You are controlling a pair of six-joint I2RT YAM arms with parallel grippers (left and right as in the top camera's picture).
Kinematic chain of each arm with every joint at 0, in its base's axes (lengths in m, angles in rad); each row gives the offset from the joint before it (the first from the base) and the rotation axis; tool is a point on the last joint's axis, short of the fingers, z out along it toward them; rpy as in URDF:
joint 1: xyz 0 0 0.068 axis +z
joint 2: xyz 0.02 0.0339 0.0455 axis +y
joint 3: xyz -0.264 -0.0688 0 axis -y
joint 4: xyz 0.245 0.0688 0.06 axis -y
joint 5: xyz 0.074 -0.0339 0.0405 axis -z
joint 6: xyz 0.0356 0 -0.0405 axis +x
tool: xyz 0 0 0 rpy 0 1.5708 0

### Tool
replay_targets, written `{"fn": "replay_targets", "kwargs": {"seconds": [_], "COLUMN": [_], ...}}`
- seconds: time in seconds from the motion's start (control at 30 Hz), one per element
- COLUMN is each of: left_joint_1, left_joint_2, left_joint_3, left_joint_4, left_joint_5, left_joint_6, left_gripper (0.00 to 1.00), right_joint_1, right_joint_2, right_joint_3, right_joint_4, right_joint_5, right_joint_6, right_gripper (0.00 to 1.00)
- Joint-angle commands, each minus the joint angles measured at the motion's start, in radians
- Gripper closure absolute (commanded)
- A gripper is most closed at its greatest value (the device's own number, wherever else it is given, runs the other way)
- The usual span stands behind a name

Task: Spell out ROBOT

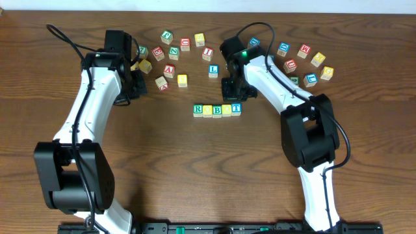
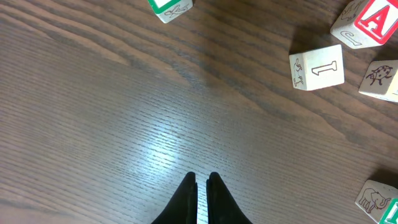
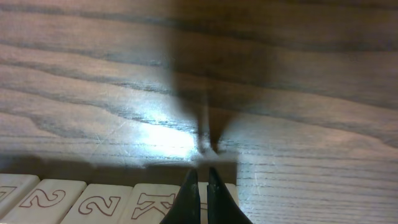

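A row of five letter blocks (image 1: 217, 110) lies at the table's middle: R (image 1: 198, 109), a yellow block, B (image 1: 217, 110), a yellow block, T (image 1: 236, 108). My right gripper (image 1: 231, 93) hangs just behind the row's right end, shut and empty. In the right wrist view its tips (image 3: 202, 172) sit over the row's side faces (image 3: 93, 202), which show 2, 2 and K. My left gripper (image 1: 135, 90) is shut and empty over bare wood left of the loose blocks. Its tips (image 2: 202, 178) touch nothing.
Loose blocks lie in an arc at the back left (image 1: 170, 53) and back right (image 1: 305, 62). In the left wrist view a block marked 1 (image 2: 317, 67) and a red A block (image 2: 373, 22) lie ahead to the right. The table is dark wood (image 1: 195, 175).
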Motion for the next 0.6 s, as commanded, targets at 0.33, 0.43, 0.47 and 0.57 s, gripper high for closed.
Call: {"fn": "replay_targets", "kwargs": {"seconds": [0.33, 0.43, 0.47, 0.57], "left_joint_1": [0.002, 0.002, 0.002, 0.002], "left_joint_2": [-0.243, -0.316, -0.342, -0.394], "left_joint_3": [0.021, 0.021, 0.021, 0.021], "left_joint_4": [-0.013, -0.017, -0.019, -0.032], "left_joint_5": [-0.003, -0.003, -0.003, -0.007], "left_joint_6": [0.023, 0.023, 0.023, 0.024], "left_gripper": [0.9, 0.76, 0.7, 0.49], "right_joint_1": [-0.116, -0.138, -0.145, -0.16], "right_joint_2": [-0.284, -0.343, -0.363, -0.411], "right_joint_3": [0.058, 0.058, 0.058, 0.058], "right_joint_4": [-0.04, -0.072, -0.088, -0.126], "right_joint_5": [-0.005, -0.005, -0.005, -0.004], "right_joint_6": [-0.064, -0.069, -0.082, -0.096], "right_gripper": [0.89, 0.88, 0.87, 0.85]}}
